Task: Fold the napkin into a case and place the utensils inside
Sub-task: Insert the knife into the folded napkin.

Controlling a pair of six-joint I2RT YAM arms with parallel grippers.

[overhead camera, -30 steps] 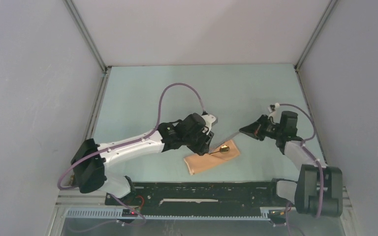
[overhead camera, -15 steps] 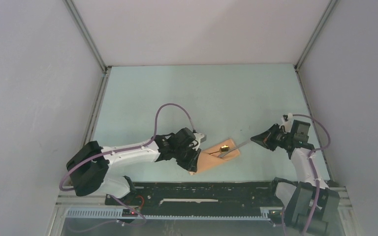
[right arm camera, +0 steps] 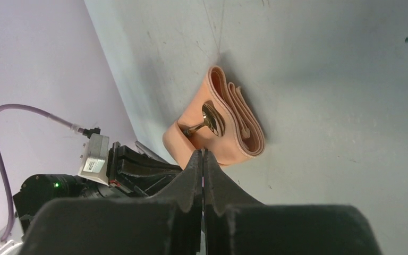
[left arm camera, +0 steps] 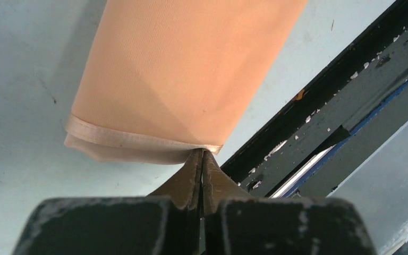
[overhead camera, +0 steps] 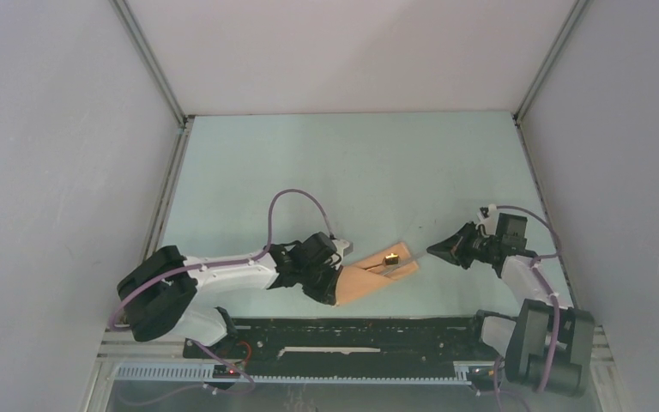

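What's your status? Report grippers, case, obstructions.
Left gripper shut at case hem corner, pinch unclear. Right gripper shut, empty, clear of case. Spoon bowl showing at case mouth. Nothing obstructing.

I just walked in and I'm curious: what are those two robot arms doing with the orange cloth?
The peach napkin is already folded into a case and lies on the table near the arms. A spoon with a gold bowl sits in its open end. The left gripper is shut at a corner of the hemmed end and seems to pinch it. The right gripper is shut too, apart from the cloth, with nothing showing between its fingers.
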